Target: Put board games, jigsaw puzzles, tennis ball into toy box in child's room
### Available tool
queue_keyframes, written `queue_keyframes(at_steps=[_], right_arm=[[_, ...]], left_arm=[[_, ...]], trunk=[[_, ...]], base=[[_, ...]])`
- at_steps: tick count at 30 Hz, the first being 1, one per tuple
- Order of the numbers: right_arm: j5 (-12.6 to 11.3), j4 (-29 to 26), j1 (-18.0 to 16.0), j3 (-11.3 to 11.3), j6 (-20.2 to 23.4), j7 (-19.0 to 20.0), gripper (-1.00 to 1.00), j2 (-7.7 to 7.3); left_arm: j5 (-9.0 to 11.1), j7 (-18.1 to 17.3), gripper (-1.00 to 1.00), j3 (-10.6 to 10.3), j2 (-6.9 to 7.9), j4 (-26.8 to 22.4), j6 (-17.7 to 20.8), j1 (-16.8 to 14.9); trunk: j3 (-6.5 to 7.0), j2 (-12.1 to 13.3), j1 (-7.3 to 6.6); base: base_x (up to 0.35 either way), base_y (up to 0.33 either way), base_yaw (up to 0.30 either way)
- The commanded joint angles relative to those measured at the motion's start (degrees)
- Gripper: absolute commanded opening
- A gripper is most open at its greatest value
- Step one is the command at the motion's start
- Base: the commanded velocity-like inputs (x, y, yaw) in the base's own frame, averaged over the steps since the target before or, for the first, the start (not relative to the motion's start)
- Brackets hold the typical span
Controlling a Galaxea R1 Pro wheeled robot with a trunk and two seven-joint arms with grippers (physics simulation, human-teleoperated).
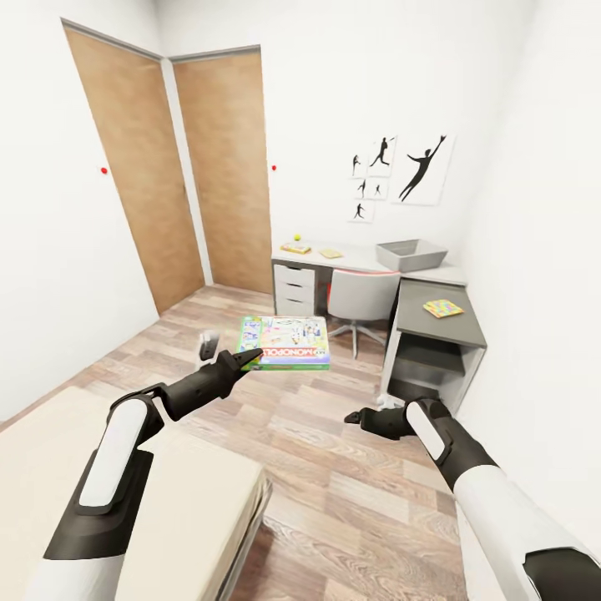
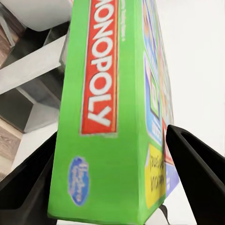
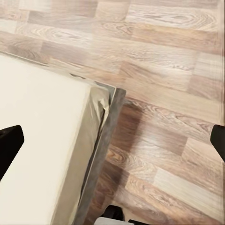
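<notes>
My left gripper is shut on the near edge of the green-edged Monopoly board game, holding it flat in the air above the wood floor. In the left wrist view the box sits between both black fingers. The right gripper hangs open and empty over the floor, by the bed corner. Across the room, the grey toy box stands on the table. A multicoloured jigsaw puzzle lies on the lower wing. The tennis ball rests by a flat yellow item, and another flat sheet lies beside it.
A grey-backed office chair is tucked under the table. Wooden wardrobe doors fill the back left. The beige bed is at my lower left. Wood floor stretches between me and the table.
</notes>
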Motion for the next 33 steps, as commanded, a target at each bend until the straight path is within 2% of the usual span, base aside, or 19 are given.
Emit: queue_keyframes(at_steps=[1, 16, 27, 33], right_arm=[[0.5, 0.0, -0.1, 0.2, 0.2, 0.5, 1.0, -0.05], [0.6, 0.0, 0.0, 0.4, 0.1, 0.5, 1.0, 0.07], [0.7, -0.2, 0.1, 0.5, 0.2, 0.5, 1.0, 0.14], [0.7, -0.3, 0.1, 0.5, 0.2, 0.5, 1.0, 0.19]], left_arm=[[0.9, 0.6, -1.0, 0.0, -0.02, -0.1, 0.1, -0.1], [0.8, 0.0, -1.0, 0.2, -0.02, 0.0, 0.0, 1.3], [0.7, -0.2, -1.0, 0.9, -0.05, 0.0, -0.1, 2.0], [0.7, -0.2, -1.0, 1.0, -0.05, 0.1, -0.2, 2.0]], trunk=[[-0.13, -0.1, 0.04], [-0.13, -0.1, 0.04], [-0.13, -0.1, 0.04], [-0.13, -0.1, 0.04]], base=[[0.0, 0.0, -0.287], [0.0, 0.0, -0.281], [0.0, 0.105, -0.067], [0.0, 0.028, -0.182]])
